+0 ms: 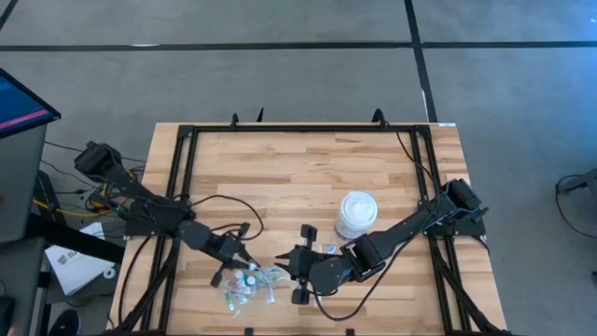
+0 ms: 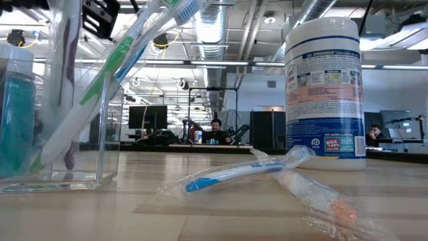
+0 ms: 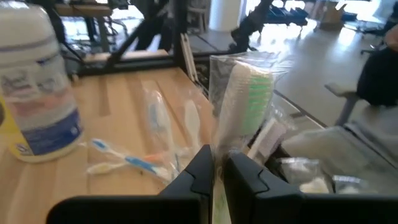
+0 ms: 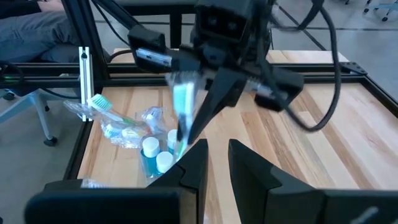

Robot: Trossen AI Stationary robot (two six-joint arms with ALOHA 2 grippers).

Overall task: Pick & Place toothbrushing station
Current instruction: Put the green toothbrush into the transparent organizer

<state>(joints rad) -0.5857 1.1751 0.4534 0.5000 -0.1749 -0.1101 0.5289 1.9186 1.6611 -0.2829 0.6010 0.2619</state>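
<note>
Left wrist view: left claw [image 3: 214, 177] clamped on wrapped green toothbrush [image 3: 244, 102], upright, above bottles [image 4: 155, 155]; right claw [image 4: 214, 163] nearby, grip unclear.

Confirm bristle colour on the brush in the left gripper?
Green and white bristles on the wrapped toothbrush; left wrist view.

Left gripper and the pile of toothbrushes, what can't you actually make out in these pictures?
- High view: the toothbrushes by the left gripper are too small to count.
- Left wrist view: the wrapped toothbrush is pinched in the shut fingers, which hide its lower end; the wipes tub is cut off by the edge.
- Right wrist view: the right gripper shows nothing between its fingers; the bottles sit partly hidden behind them.
</note>
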